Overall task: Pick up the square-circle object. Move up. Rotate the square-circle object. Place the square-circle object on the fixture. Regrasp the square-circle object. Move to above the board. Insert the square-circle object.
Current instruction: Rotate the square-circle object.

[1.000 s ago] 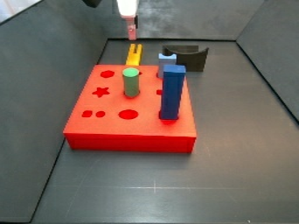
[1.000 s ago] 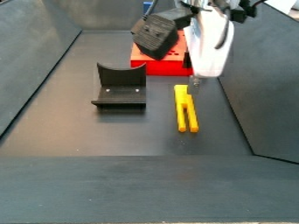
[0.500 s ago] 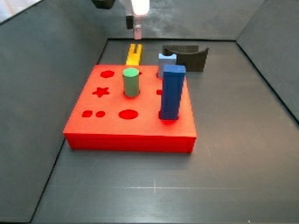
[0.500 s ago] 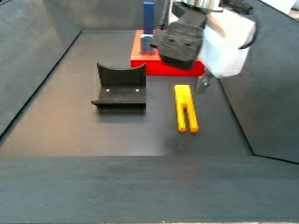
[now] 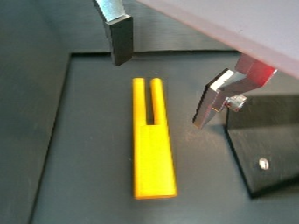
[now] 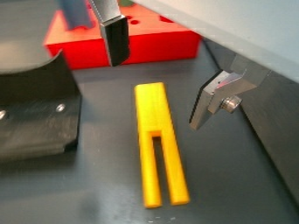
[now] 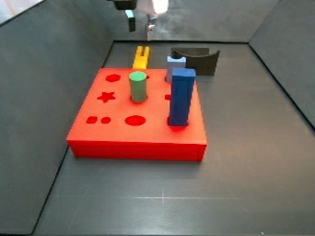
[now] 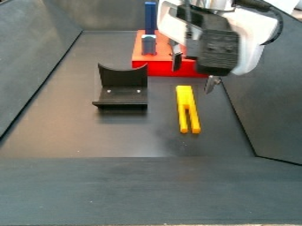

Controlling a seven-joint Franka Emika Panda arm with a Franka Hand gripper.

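The gripper (image 6: 158,74) hangs agape above the square-circle object (image 6: 160,144), beside the fixture (image 6: 35,109).

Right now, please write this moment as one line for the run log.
phase: pre-grasp | end effector: open, above square-circle object | object: flat on floor, not held | fixture: empty | board: blue peg, green cylinder inserted

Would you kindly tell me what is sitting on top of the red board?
A green cylinder and a blue peg stand on the board; open holes show. The open claw hovers over the square-circle object.
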